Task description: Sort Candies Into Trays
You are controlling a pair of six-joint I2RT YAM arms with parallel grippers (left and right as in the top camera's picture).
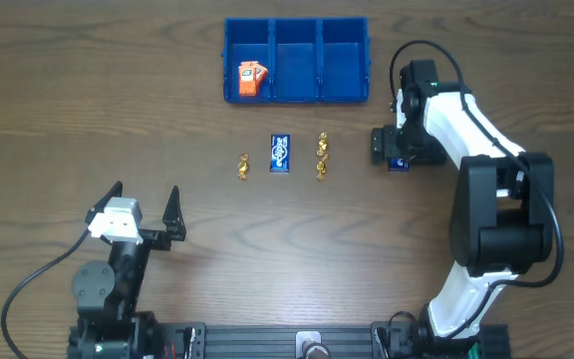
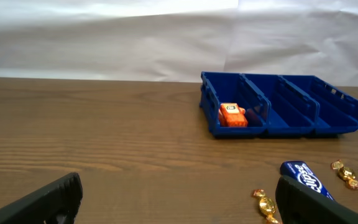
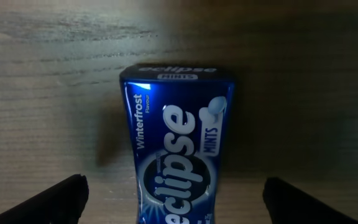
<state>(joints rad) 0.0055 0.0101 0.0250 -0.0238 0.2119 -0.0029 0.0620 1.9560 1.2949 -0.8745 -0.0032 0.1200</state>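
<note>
right hand point(image 1: 395, 152) sits directly over the blue mint pack point(image 3: 179, 152). The pack lies flat on the table point(image 1: 88, 120), right of the candy row and just below the right end of the blue tray point(image 1: 368, 60).

Its fingers point(image 3: 58, 199) are spread wide, one on each side of the pack. They hold nothing and don't touch it. The pack's long axis runs straight out ahead of the wrist, square to the closing line, so you'd pinch across the narrow width. It looks centred between the fingers. My read: no yaw correction needed, just descend and close. I can't tell how high the tips are above the table.

left hand point(image 1: 145, 199) is wide open too and holds nothing. It's low-left on the table, well apart from all the candy, so the right arm is clearly nearer for this pack.

In the tray, an orange candy point(image 1: 252, 80) sits in the left compartment. A second blue pack point(image 1: 280, 153) and the gold candies point(image 1: 322, 145) are not yet sorted.

Risk: the flat pack may skid if one finger lands first.
</note>
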